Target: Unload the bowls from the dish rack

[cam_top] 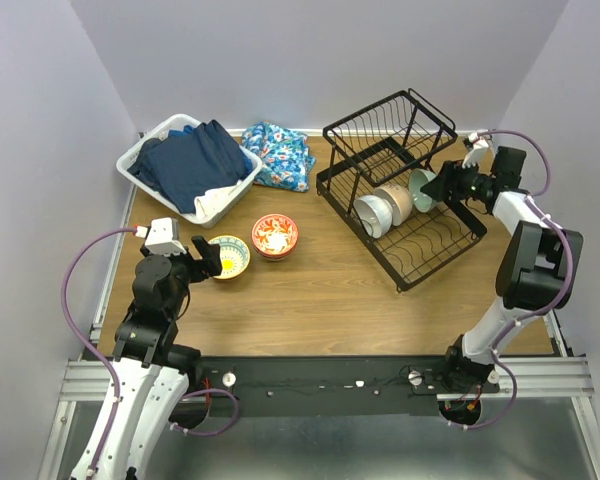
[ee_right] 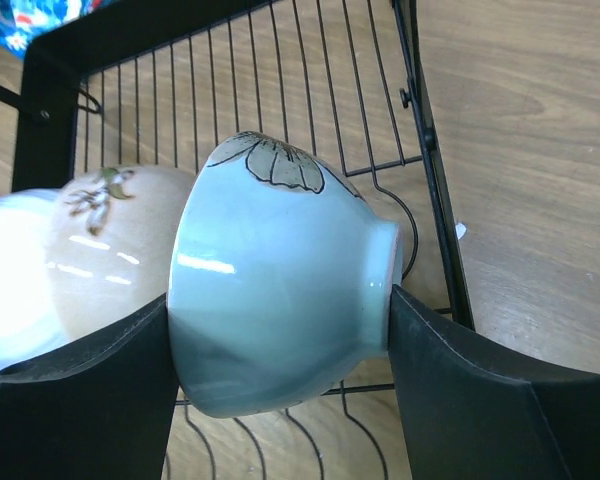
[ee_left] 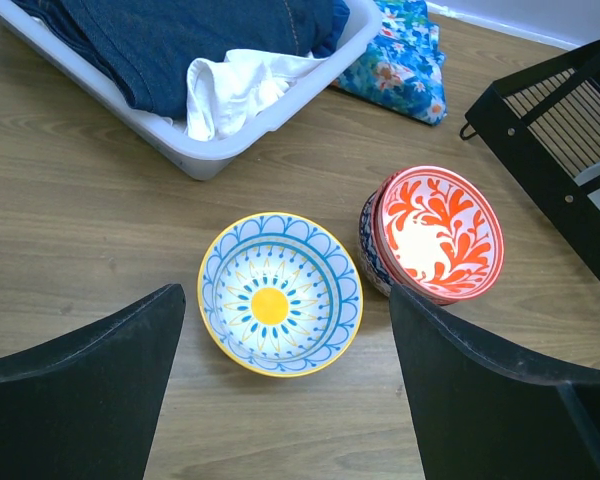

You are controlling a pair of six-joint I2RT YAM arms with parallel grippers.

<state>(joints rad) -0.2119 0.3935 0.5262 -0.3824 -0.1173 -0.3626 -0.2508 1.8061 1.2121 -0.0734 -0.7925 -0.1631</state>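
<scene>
1. The right gripper [cam_top: 440,186] is reaching into the dish rack [cam_top: 430,248] from the right. Its fingers are clamped on the mint green bowl [ee_right: 280,300], one pressed against the wall up by the rim and the other against the foot ring.
2. That bowl is tipped on its side in the lower tier, at the right end of a little row. The tan bowl [ee_right: 110,240] is right next to it, with the white bowl [ee_right: 5,280] on the far side of that. I can't tell if they actually touch.
3. The left gripper [cam_top: 208,258] hangs over the left part of the table [cam_top: 330,300], fingers wide apart and nothing between them.
4. The yellow bowl [ee_left: 280,305] with the blue pattern sits upright on the wood right below it.
5. The red-orange floral bowl [ee_left: 440,232] is just beside the yellow one, nested in a blue patterned bowl [ee_left: 370,240] whose edge peeks out underneath.
6. At the back left is a white laundry basket [cam_top: 145,150] of dark blue clothes. A floral cloth [cam_top: 280,155] lies between it and the rack.
</scene>
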